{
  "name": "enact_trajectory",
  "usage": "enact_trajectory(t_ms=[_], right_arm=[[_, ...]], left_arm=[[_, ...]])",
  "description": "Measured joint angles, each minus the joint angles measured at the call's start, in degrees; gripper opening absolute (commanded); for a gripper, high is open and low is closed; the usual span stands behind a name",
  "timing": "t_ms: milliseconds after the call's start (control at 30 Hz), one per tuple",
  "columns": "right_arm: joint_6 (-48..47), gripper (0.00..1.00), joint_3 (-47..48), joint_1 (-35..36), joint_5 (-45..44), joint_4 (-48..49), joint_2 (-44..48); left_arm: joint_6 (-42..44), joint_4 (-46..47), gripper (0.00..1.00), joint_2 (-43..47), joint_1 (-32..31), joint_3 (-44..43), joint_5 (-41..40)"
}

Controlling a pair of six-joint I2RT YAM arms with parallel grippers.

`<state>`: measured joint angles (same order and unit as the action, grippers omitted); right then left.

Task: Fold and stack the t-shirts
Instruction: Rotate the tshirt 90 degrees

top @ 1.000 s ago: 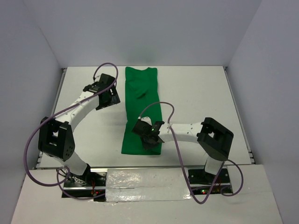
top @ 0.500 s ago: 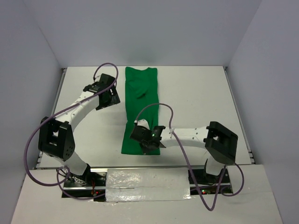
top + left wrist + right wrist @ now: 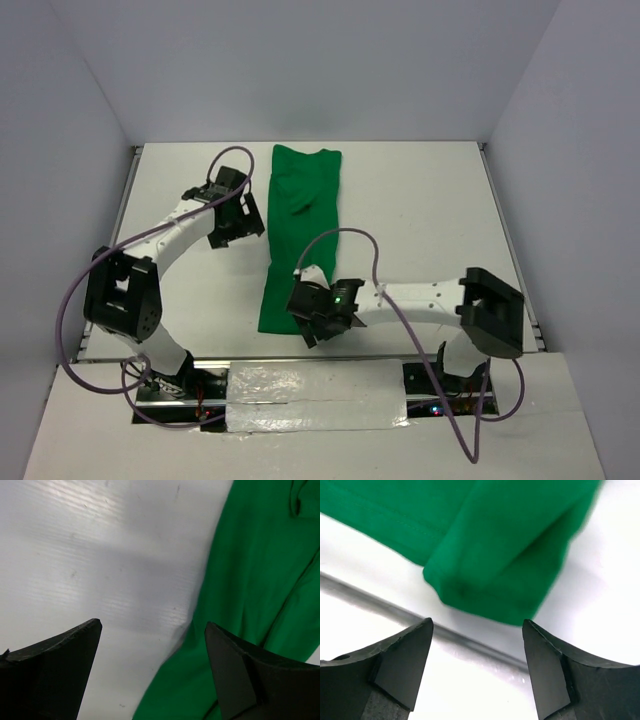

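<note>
On the table [image 3: 430, 200]: one green t-shirt [image 3: 300, 215], two arms [image 3: 175, 225] [image 3: 420, 295], jaws open.

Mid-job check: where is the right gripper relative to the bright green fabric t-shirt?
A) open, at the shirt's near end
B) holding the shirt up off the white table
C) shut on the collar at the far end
A: the right gripper has its fingers spread, with a folded corner of the bright green fabric t-shirt lying flat ahead of them.

Robot lab test cell: bare white walls [image 3: 300, 60] enclosing a white table [image 3: 420, 200].
</note>
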<state>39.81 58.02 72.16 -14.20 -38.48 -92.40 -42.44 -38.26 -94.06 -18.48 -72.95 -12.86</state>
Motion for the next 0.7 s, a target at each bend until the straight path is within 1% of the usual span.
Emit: enact_trajectory(t_ms=[67,100,167,200,233,267,333,367,433,500,633,700], right_arm=[[0.7,0.78,-0.8,-0.8,0.1,-0.6,3.4],[1.1,0.73,-1.3,-1.6,0.3,-0.6,5.9],[1.9,0.67,-2.8,-4.9,1.7,0.2,11.8],[2.2,0.59,-4.1,-7.7,2.5,0.8,15.4],[2.6,0.52,-5.4,-10.8,3.8,1.6,18.5],[2.9,0.44,-6.8,-14.9,5.5,2.8,21.3],[3.2,0.41,-9.1,-23.1,8.9,5.7,24.8],[3.2,0.40,-9.3,-27.0,10.2,6.6,24.9],[2.6,0.39,-8.6,-31.5,11.9,8.7,22.0],[1.4,0.39,-5.3,-33.8,13.6,9.4,15.7],[-0.3,0.40,2.1,-36.9,17.6,13.1,2.6],[-0.5,0.43,2.5,-38.1,19.1,14.7,0.1]], left_arm=[[-0.5,1.1,0.98,1.5,0.0,3.4,2.7],[-1.3,1.2,0.97,2.6,0.0,5.6,4.7],[-1.8,1.5,0.97,4.9,0.0,9.7,6.6],[-2.3,1.7,0.96,6.2,0.0,11.7,7.7],[-2.8,2.0,0.95,7.4,-0.1,13.6,8.8],[-3.1,2.3,0.94,8.2,-0.1,14.8,9.6],[-3.4,2.3,0.94,8.8,-0.4,15.3,10.7],[-3.5,2.4,0.94,8.5,-0.6,14.6,11.1],[-4.1,2.3,0.94,6.9,-1.2,10.8,11.6],[-4.2,3.1,0.94,3.1,-1.6,4.8,11.7],[-3.8,4.1,0.93,-9.8,-2.0,-13.2,11.7],[-3.2,4.7,0.93,-17.5,-2.1,-23.2,11.7]])
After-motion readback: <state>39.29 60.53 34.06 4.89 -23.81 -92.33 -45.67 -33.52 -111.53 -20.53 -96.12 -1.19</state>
